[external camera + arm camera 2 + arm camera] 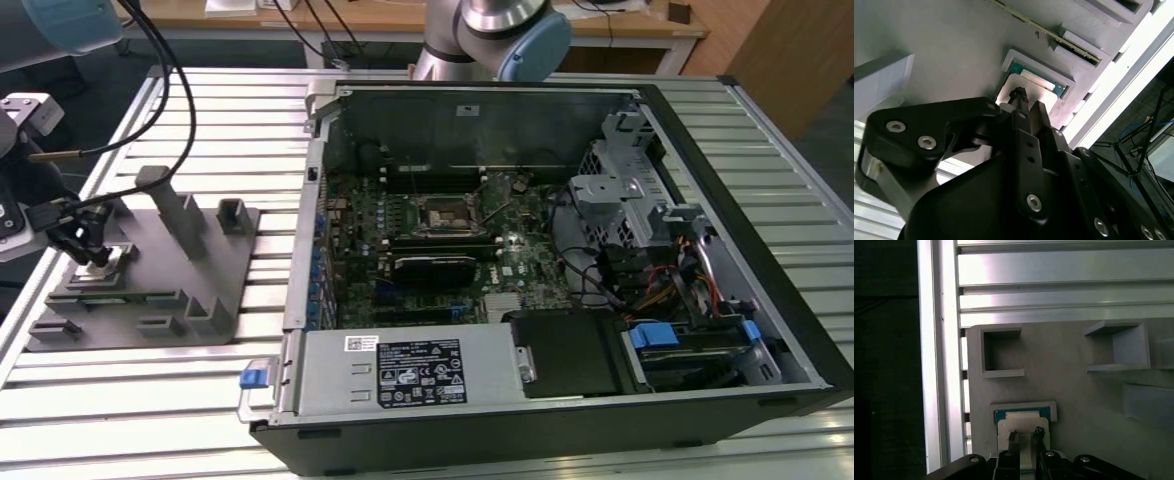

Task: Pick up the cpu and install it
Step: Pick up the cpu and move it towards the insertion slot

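The cpu [1024, 426] lies flat in a shallow square recess of the grey fixture block [200, 290], pale top up. The hand [1026, 435] hangs right over it, tips at its top face; it is nearly shut, and whether it is clenching or releasing I cannot tell. The block sits on the slatted desk [147, 400], on the exterior view's left of the open computer case [534, 250].

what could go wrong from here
The claw sits right over the cpu, which lies in a walled pocket of the grey block: it may catch the pocket's rim or tilt the chip. The socket lies deep in the open case among cables, so a carried chip might snag there.
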`<act>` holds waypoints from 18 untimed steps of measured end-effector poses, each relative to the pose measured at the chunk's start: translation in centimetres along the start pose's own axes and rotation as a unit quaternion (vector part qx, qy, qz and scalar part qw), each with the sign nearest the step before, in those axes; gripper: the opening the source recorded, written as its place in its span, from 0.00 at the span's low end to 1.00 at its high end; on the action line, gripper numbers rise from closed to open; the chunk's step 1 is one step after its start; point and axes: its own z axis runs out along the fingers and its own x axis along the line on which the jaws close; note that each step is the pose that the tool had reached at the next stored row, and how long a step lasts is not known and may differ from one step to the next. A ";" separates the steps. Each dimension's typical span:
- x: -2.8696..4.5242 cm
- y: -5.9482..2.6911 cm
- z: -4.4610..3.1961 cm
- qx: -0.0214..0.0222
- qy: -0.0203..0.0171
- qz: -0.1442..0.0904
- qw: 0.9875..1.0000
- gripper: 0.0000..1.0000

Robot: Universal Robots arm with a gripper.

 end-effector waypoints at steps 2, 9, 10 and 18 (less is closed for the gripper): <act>0.00 0.00 0.00 0.000 0.000 0.000 1.000 0.29; 0.00 0.00 0.00 0.000 0.000 0.000 1.000 0.58; 0.00 0.00 0.00 0.000 0.000 -0.001 1.000 0.58; 0.02 0.03 0.49 -0.001 0.000 -0.013 1.000 0.65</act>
